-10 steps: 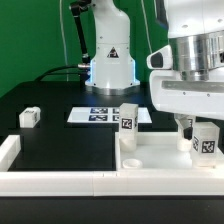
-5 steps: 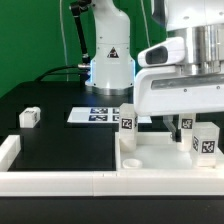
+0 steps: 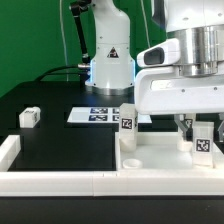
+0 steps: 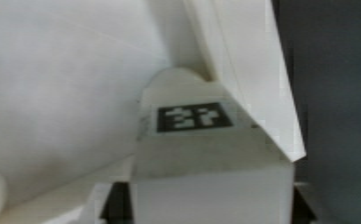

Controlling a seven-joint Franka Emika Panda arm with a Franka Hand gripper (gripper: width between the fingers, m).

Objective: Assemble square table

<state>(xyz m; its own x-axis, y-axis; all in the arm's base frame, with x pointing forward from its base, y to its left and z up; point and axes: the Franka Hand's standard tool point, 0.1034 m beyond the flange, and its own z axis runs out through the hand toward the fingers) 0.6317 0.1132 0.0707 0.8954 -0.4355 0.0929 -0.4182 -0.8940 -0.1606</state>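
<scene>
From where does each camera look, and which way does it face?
Exterior view: low, outside the wall, facing across it to the arm base; the hand shows.
Wrist view: on the wrist, looking down at a tagged leg; both finger tips show at the bottom edge.
Shared: that leg, by the hand.

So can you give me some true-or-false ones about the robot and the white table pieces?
1. The hand is down at the right leg, on the exterior view's right. True.
2. The middle leg stands upright. True.
3. The small block rests on the white slab. False: the small block sits on the black table, far from the slab.
4. The marker board is red. False: the marker board is white with black tags.
</scene>
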